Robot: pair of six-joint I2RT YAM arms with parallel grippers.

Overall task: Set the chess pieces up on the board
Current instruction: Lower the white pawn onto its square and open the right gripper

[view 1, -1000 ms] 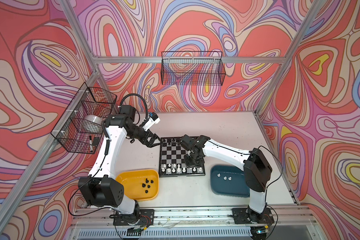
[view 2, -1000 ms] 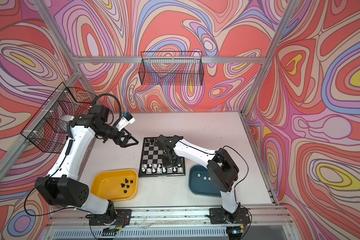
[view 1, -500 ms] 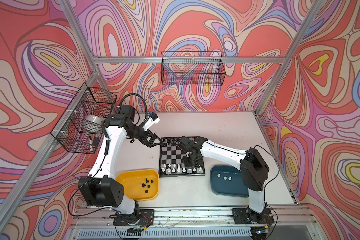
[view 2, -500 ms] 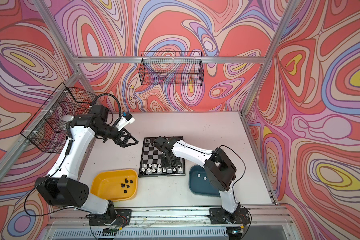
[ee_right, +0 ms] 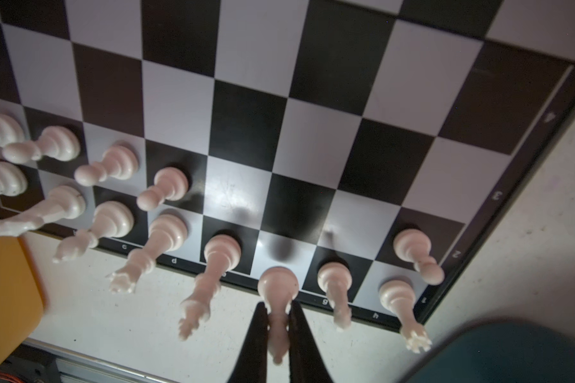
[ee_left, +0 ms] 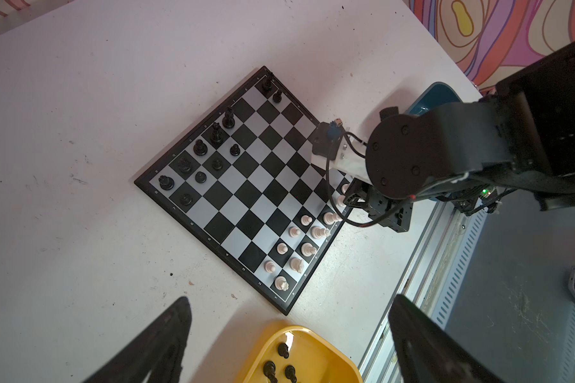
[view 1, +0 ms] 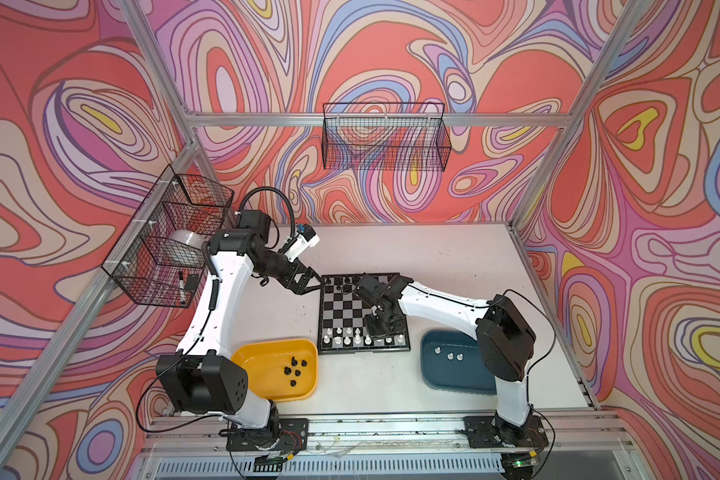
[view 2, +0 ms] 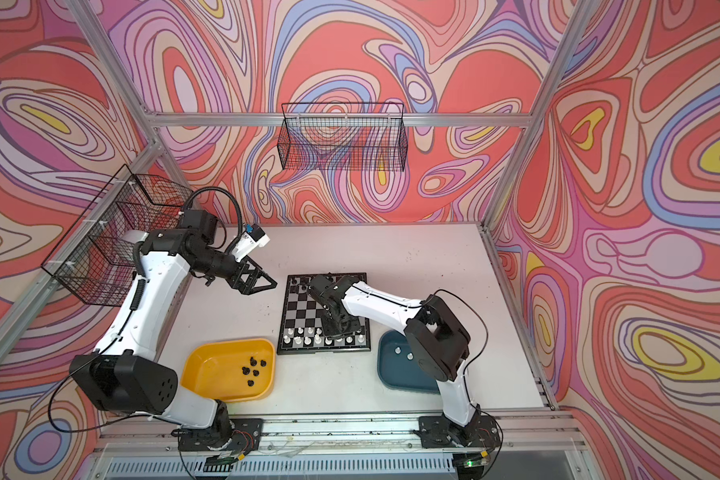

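The piece (ee_right: pixel 277 288) between my black fingers (ee_right: pixel 253 341) is creamy white, like its neighbours. My board (ee_right: pixel 246 109) shows black and silver-grey checks with a thin black border. The yellow tray (view 1: pixel 258 361) holds glossy black chessmen (view 1: pixel 294 366); the teal tray (view 1: pixel 445 376) holds white chessmen (view 1: pixel 450 356). Walls (view 1: pixel 391 62) swirl coral, pink, lilac, blue, yellow. The table (view 1: pixel 433 257) is plain off-white.
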